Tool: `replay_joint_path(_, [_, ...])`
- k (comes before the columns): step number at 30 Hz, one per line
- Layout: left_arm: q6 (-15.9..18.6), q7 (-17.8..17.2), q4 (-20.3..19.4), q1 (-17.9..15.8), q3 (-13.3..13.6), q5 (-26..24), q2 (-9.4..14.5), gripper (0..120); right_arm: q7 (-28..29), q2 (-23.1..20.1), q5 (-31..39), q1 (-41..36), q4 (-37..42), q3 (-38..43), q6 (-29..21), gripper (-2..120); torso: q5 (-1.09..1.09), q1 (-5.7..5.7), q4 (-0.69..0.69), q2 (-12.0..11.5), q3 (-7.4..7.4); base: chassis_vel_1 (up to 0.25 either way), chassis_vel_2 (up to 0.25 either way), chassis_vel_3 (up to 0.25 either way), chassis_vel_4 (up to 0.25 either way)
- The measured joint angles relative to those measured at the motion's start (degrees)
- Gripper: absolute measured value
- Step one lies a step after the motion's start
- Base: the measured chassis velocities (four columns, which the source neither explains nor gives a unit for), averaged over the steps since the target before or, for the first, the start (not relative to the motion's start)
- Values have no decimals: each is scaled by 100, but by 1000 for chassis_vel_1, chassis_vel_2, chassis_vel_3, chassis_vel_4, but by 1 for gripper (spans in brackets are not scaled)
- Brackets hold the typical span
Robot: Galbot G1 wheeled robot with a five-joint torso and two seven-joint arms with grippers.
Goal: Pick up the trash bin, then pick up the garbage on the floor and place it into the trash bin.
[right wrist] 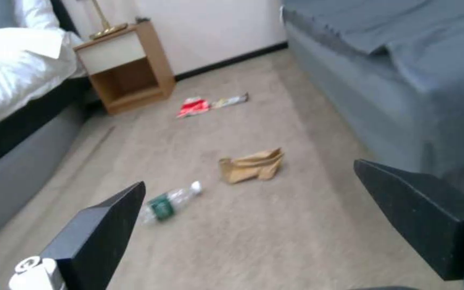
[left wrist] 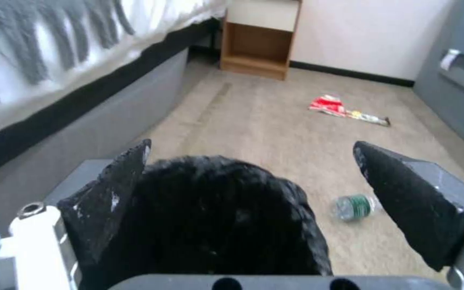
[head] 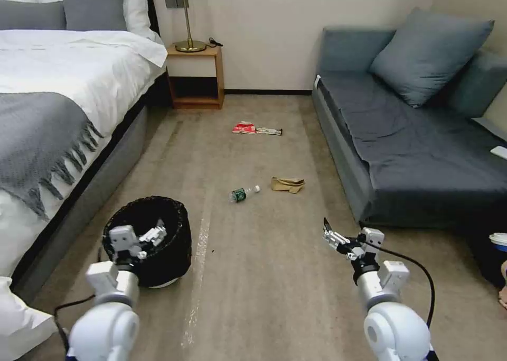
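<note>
Head view: the left gripper point(head: 150, 238) hovers over the trash bin point(head: 149, 240) on the near-left floor; bottle point(head: 243, 193), brown paper point(head: 288, 184) and packets point(head: 244, 128) lie farther off. Left wrist view: jaws wide apart above the bin's black bag, gripping nothing. Right wrist view: the right gripper point(right wrist: 253, 221) gapes empty above bare floor point(right wrist: 296, 241).
</note>
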Motion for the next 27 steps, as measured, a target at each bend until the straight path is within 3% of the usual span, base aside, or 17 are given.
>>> replay_joint_path(3, [34, -21, -12, -5, -11, -57, 20, 99, 132, -115, 304, 61, 113, -43, -232, 100, -3, 0, 0, 0, 0, 0, 0, 0, 0])
replay_joint_path(4, [42, -17, -191, 90, -186, -207, 129, 99, 255, -226, 592, 118, 223, -81, -452, 100, -12, 0, -1, -1, 1, 0, 0, 0, 0])
replay_joint_path(7, [27, -13, -390, 189, -385, -309, 299, 98, 392, -347, 921, 184, 339, -129, -702, 100, 12, 0, 0, -1, -1, 0, 0, 0, 0])
replay_joint_path(9, [24, -10, -418, 225, -434, -358, 364, 98, 462, -409, 1082, 216, 402, -150, -823, 100, -13, 0, 2, -2, 0, 0, 0, 0, 0])
replay_joint_path(12, [23, -10, -427, 226, -460, -379, 419, 98, 469, -416, 1102, 220, 406, -155, -840, 100, 2, 0, 0, -1, 0, 0, 0, 0, 0])
replay_joint_path(13, [23, -9, -416, 226, -476, -385, 449, 98, 471, -416, 1101, 220, 406, -154, -839, 100, -2, 0, -1, -1, 0, 0, 0, 0, 0])
replay_joint_path(17, [16, -10, -333, 224, -509, -390, 487, 97, 498, -496, 1193, 257, 409, -154, -885, 100, 0, 0, -1, -1, 0, 0, 0, 0, 0])
replay_joint_path(20, [7, -8, -206, 226, -566, -423, 552, 97, 616, -1127, 1656, 560, 309, -54, -1025, 100, -1, 0, 0, -1, 0, 0, 0, 0, 0])
replay_joint_path(21, [7, -8, -206, 226, -566, -423, 552, 97, 616, -1127, 1656, 560, 309, -54, -1025, 100, -1, 0, 0, -1, 0, 0, 0, 0, 0])
replay_joint_path(23, [55, -95, -26, 200, -607, -604, 708, 97, 683, -1575, 1876, 869, 103, -9, -1095, 100, -3, 0, 3, -1, 0, 0, 0, 0, 0])
replay_joint_path(27, [173, -362, 368, 53, -683, -976, 1024, 98, 667, -1554, 1739, 996, -108, -36, -1075, 100, -2, 0, 0, -1, 1, 0, 0, 0, 0])
